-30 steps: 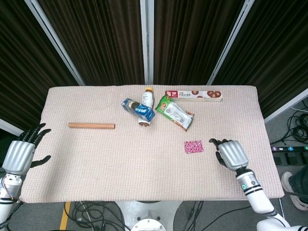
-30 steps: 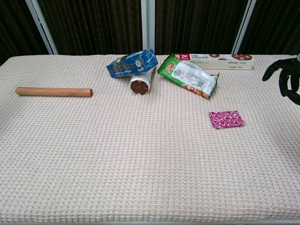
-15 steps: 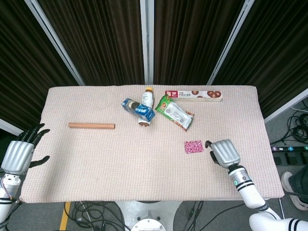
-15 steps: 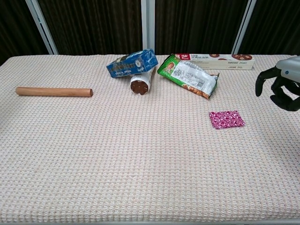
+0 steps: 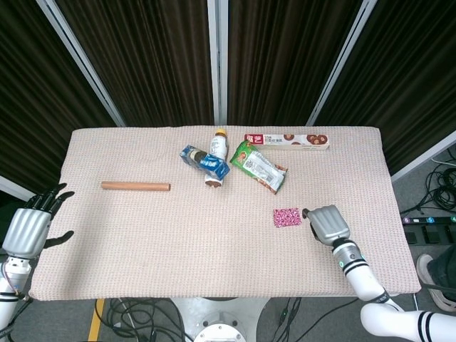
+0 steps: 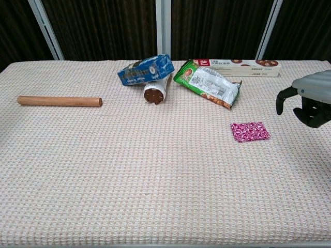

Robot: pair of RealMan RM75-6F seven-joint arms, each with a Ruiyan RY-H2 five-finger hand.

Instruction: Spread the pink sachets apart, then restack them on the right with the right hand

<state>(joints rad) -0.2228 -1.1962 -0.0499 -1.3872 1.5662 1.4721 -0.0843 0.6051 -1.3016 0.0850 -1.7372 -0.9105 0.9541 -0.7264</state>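
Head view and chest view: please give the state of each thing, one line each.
pink sachets: stacked flat, untouched
right hand: beside the sachets, holding nothing
left hand: fingers apart, holding nothing
bottle: lying down
blue pack: resting on the bottle
wooden rod: lying flat

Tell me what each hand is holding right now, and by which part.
Nothing is held. The right hand hovers just right of the pink sachets, not touching them. The left hand is open at the table's left edge.
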